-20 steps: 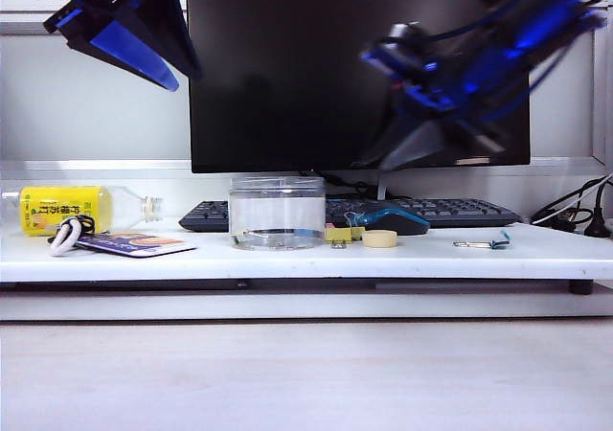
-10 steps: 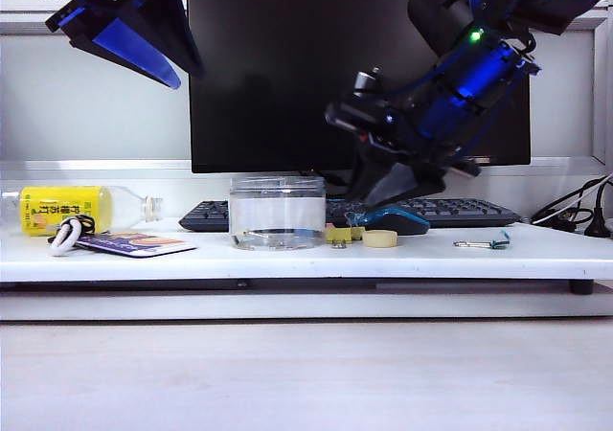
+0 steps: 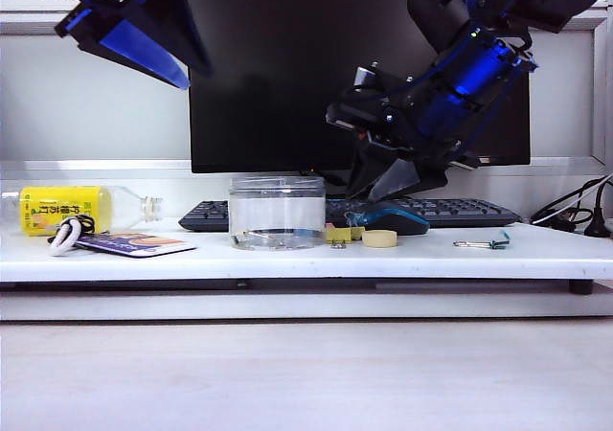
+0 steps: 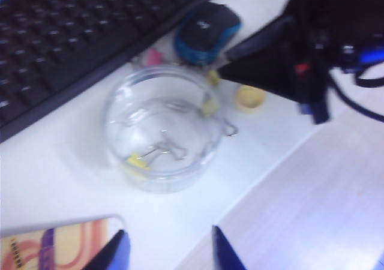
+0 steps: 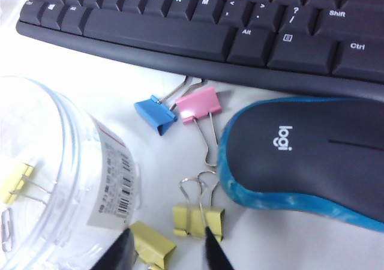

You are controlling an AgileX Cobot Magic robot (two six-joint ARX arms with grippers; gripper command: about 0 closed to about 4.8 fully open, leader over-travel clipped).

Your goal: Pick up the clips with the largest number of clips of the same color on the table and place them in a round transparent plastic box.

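I observed a white worktop (image 3: 536, 249) in front of a dark monitor (image 3: 287, 67), carrying a black keyboard (image 5: 240, 24), a blue-and-black mouse (image 5: 312, 156), a yellow-labelled bottle (image 3: 67, 208), a card (image 3: 134, 244), a pale tape roll (image 3: 379, 238) and a teal clip (image 3: 496, 243).

The round transparent plastic box (image 3: 277, 213) stood left of the mouse. In the right wrist view, two pale-yellow clips (image 5: 199, 219) lay on the worktop between box and mouse, with a blue clip (image 5: 155, 114) and a pink clip (image 5: 198, 105) nearer the keyboard; another yellow clip (image 5: 15, 183) showed through the box wall.

The right end effector (image 5: 166, 252) hovered just above the two loose yellow clips — fingers apart, one at each side of the gap between them, holding nothing. The left end effector (image 4: 168, 252) hung high up, left of the box, fingers apart and empty.

Compared with one second earlier, the right arm had descended from well above the mouse to just over the clips; the left arm had shifted slightly to the right, and nothing on the worktop had moved.
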